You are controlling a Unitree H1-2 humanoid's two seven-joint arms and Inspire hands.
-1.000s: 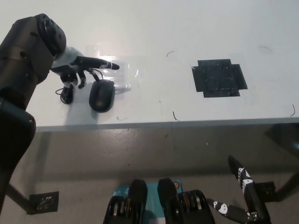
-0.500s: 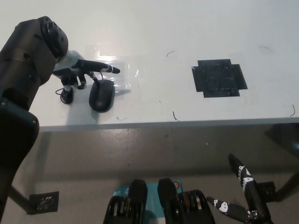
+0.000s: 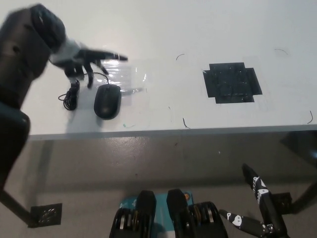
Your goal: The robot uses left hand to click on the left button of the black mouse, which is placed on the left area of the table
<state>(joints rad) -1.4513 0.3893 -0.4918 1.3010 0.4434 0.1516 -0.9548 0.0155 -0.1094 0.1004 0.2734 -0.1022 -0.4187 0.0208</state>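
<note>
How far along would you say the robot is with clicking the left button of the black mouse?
Done: the white left hand has reached the black computer mouse on the white table. In hand: it hovers blurred behind the mouse, fingers spread, touching nothing. Left: a visible button press. The black right hand rests low, below the table edge.

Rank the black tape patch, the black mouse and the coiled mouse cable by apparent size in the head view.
1. Black tape patch, plainly the largest.
2. Black mouse.
3. Coiled mouse cable, a thin bundle beside the mouse, smallest.

All three lie on the white table, so the ranking seems fair.
</note>
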